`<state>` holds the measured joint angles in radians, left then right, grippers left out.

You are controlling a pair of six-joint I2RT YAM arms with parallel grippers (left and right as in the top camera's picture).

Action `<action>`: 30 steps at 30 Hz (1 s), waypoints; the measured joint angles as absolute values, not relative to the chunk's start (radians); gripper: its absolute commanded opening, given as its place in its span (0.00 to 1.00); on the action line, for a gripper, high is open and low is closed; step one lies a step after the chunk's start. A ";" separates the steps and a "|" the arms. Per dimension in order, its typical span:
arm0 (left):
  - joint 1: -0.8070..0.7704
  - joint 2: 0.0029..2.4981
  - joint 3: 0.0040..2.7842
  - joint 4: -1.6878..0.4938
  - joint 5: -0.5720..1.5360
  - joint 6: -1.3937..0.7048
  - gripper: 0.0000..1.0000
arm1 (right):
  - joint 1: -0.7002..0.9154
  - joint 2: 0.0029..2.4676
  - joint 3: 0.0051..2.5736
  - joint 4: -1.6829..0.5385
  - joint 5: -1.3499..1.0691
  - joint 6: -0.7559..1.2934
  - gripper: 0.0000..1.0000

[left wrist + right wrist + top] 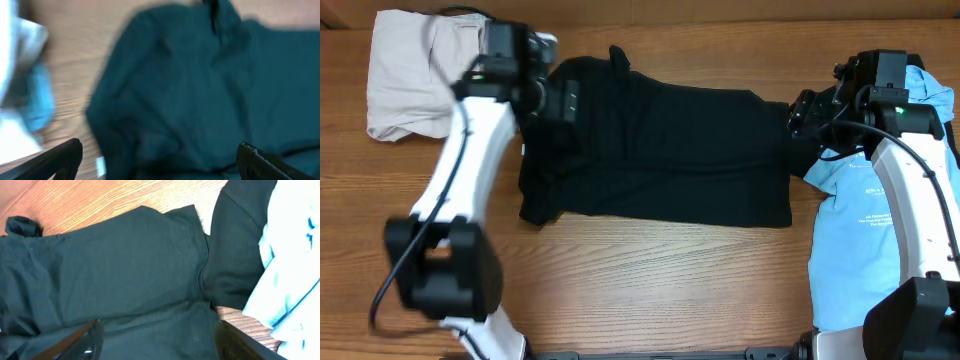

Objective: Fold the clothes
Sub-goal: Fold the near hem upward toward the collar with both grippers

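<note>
The black shirt (660, 150) lies flattened across the middle of the table, with a sleeve bunched at its top left. My left gripper (568, 100) hovers over the shirt's left end. In the blurred left wrist view it (160, 157) stands open, fingers (65, 155) wide apart above the dark cloth (200, 90). My right gripper (798, 115) is at the shirt's right end. In the right wrist view it (160, 340) is open too, the black cloth (125, 265) lying loose under its fingers (85, 340). Neither holds anything.
A light-blue T-shirt (865, 230) with small white print lies at the right under my right arm, also seen in the right wrist view (295, 255). Beige trousers (405, 80) are heaped at the back left. Bare wooden table (660, 290) runs along the front.
</note>
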<state>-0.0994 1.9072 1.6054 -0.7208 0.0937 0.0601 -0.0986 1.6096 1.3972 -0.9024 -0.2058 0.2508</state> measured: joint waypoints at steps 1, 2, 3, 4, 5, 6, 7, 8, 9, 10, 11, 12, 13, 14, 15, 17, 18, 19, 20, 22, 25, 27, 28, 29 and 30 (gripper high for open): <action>-0.113 1.942 1.605 -0.714 0.094 0.064 1.00 | -0.099 1.610 1.397 -0.903 -0.206 0.244 0.76; -0.125 1.972 1.605 -0.709 0.093 0.068 1.00 | -0.099 1.610 1.397 -0.903 -0.206 0.239 0.76; -0.139 2.006 1.605 -0.699 0.093 0.071 1.00 | -0.099 1.610 1.397 -0.905 -0.206 0.234 0.76; -0.149 2.030 1.605 -0.688 0.090 0.071 1.00 | -0.099 1.610 1.397 -0.907 -0.206 0.231 0.76; -0.158 2.053 1.605 -0.678 0.089 0.072 1.00 | -0.099 1.610 1.397 -0.907 -0.206 0.229 0.77; -0.166 2.069 1.605 -0.668 0.085 0.071 1.00 | -0.099 1.610 1.397 -0.907 -0.206 0.228 0.76; -0.173 2.082 1.605 -0.659 0.081 0.071 1.00 | -0.099 1.610 1.397 -0.907 -0.206 0.226 0.77; -0.179 2.096 1.605 -0.652 0.070 0.070 1.00 | -0.099 1.610 1.397 -0.909 -0.206 0.224 0.76; -0.183 2.105 1.605 -0.649 0.061 0.067 1.00 | -0.099 1.610 1.397 -0.909 -0.206 0.223 0.76; -0.184 2.112 1.605 -0.646 0.051 0.062 1.00 | -0.099 1.610 1.397 -0.910 -0.206 0.222 0.77; -0.185 2.120 1.605 -0.647 0.038 0.055 1.00 | -0.099 1.610 1.397 -0.913 -0.207 0.221 0.77; -0.186 2.128 1.605 -0.647 0.021 0.048 1.00 | -0.099 1.610 1.397 -0.916 -0.206 0.220 0.77; -0.186 2.135 1.605 -0.651 0.002 0.035 1.00 | -0.099 1.610 1.397 -0.919 -0.206 0.220 0.77; -0.186 2.143 1.605 -0.661 -0.021 0.021 1.00 | -0.099 1.610 1.397 -0.921 -0.206 0.217 0.77; -0.186 2.147 1.605 -0.671 -0.039 0.009 1.00 | -0.099 1.610 1.397 -0.923 -0.206 0.216 0.77; -0.186 2.158 1.605 -0.691 -0.076 -0.021 1.00 | -0.099 1.610 1.397 -0.931 -0.206 0.215 0.77; -0.186 2.164 1.605 -0.696 -0.088 -0.032 1.00 | -0.099 1.610 1.397 -0.933 -0.206 0.215 0.77; -0.186 2.172 1.605 -0.704 -0.099 -0.046 1.00 | -0.099 1.610 1.397 -0.936 -0.206 0.216 0.77; -0.186 2.175 1.605 -0.708 -0.103 -0.051 1.00 | -0.099 1.610 1.397 -0.938 -0.205 0.215 0.77; -0.186 2.189 1.605 -0.729 -0.110 -0.076 1.00 | -0.099 1.610 1.397 -0.943 -0.206 0.215 0.77; -0.186 2.189 1.612 -0.791 -0.119 -0.122 1.00 | -0.099 1.610 1.397 -0.959 -0.206 0.214 0.77; -0.186 2.189 1.621 -0.867 -0.132 -0.170 1.00 | -0.099 1.610 1.397 -0.970 -0.206 0.211 0.77; -0.186 2.190 1.624 -0.897 -0.139 -0.190 1.00 | -0.099 1.610 1.397 -0.974 -0.206 0.208 0.77; -0.186 2.191 1.629 -0.934 -0.146 -0.212 1.00 | -0.099 1.610 1.397 -0.978 -0.206 0.205 0.77; -0.186 2.193 1.632 -0.972 -0.151 -0.235 1.00 | -0.099 1.610 1.397 -0.982 -0.206 0.203 0.77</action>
